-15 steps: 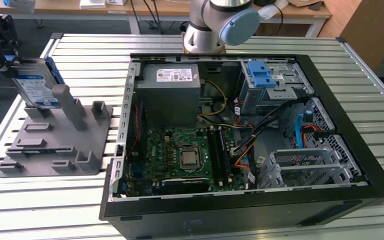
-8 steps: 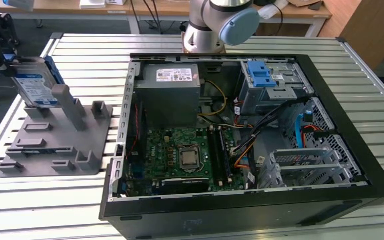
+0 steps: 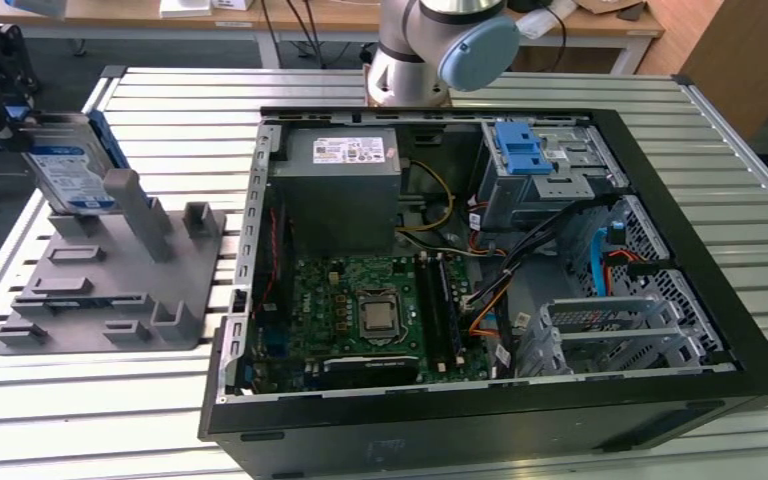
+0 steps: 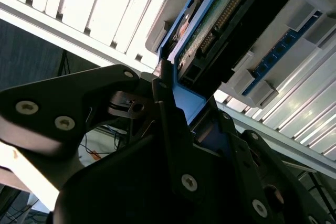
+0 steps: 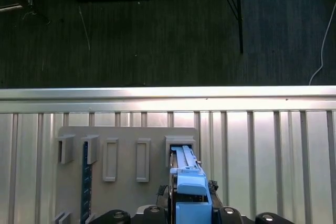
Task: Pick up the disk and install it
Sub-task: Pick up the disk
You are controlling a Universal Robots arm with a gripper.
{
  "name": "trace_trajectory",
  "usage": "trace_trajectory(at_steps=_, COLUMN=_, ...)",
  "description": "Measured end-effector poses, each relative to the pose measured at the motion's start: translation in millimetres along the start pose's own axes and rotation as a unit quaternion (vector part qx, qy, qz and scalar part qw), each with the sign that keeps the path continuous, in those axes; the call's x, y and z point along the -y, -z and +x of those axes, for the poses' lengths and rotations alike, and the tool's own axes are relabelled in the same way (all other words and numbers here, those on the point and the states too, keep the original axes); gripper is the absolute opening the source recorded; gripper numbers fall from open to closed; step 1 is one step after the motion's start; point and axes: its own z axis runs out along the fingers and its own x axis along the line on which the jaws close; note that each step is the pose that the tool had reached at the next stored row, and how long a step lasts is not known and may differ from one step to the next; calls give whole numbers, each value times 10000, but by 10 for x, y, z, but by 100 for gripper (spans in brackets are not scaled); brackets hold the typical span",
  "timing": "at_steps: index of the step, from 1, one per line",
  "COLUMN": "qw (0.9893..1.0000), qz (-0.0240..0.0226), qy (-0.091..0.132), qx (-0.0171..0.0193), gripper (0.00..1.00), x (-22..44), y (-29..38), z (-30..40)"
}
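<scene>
**A:** Well, where does the disk point(image 3: 71, 165) stand?

**B:** Upright at the far corner of the grey holder point(image 3: 104, 290), near the edge of the table point(image 3: 91, 400) on the exterior view's left. A holder post hides its lower end, so whether it is seated or lifted cannot be told.

**A:** And the jaws?

**B:** At the top of the disk there, near the frame edge. In both wrist views they are closed narrowly on the blue carrier point(image 5: 191, 190), one black finger point(image 4: 167, 114) pressed against it. The other side is hard to make out.

**A:** Room around it?

**B:** The open computer case point(image 3: 491, 430) lies just beside the holder, and its drive cage point(image 3: 551, 175) is well apart from the disk.
</scene>
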Motion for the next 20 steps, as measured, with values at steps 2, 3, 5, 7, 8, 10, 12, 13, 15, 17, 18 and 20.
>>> trace_trajectory(at_steps=2, qw=10000, qz=1, qy=0, qx=0, gripper=36, x=0, y=7, z=0)
trace_trajectory(at_steps=3, qw=10000, qz=0, qy=0, qx=0, gripper=36, x=0, y=11, z=0)
trace_trajectory(at_steps=5, qw=10000, qz=1, qy=0, qx=0, gripper=36, x=-1, y=17, z=0)
trace_trajectory(at_steps=7, qw=10000, qz=0, qy=0, qx=0, gripper=36, x=-1, y=24, z=0)
trace_trajectory(at_steps=8, qw=10000, qz=1, qy=0, qx=0, gripper=36, x=-1, y=27, z=-1)
trace_trajectory(at_steps=10, qw=10000, qz=0, qy=0, qx=0, gripper=36, x=-1, y=33, z=-1)
trace_trajectory(at_steps=12, qw=10000, qz=0, qy=0, qx=0, gripper=36, x=-1, y=38, z=-1)
trace_trajectory(at_steps=13, qw=10000, qz=1, qy=0, qx=0, gripper=36, x=-1, y=41, z=-1)
trace_trajectory(at_steps=15, qw=10000, qz=0, qy=0, qx=0, gripper=36, x=-1, y=46, z=-1)
trace_trajectory(at_steps=17, qw=10000, qz=0, qy=0, qx=0, gripper=36, x=-2, y=52, z=-1)
trace_trajectory(at_steps=18, qw=10000, qz=0, qy=0, qx=0, gripper=36, x=-2, y=54, z=-1)
trace_trajectory(at_steps=20, qw=10000, qz=0, qy=0, qx=0, gripper=36, x=-2, y=60, z=-1)
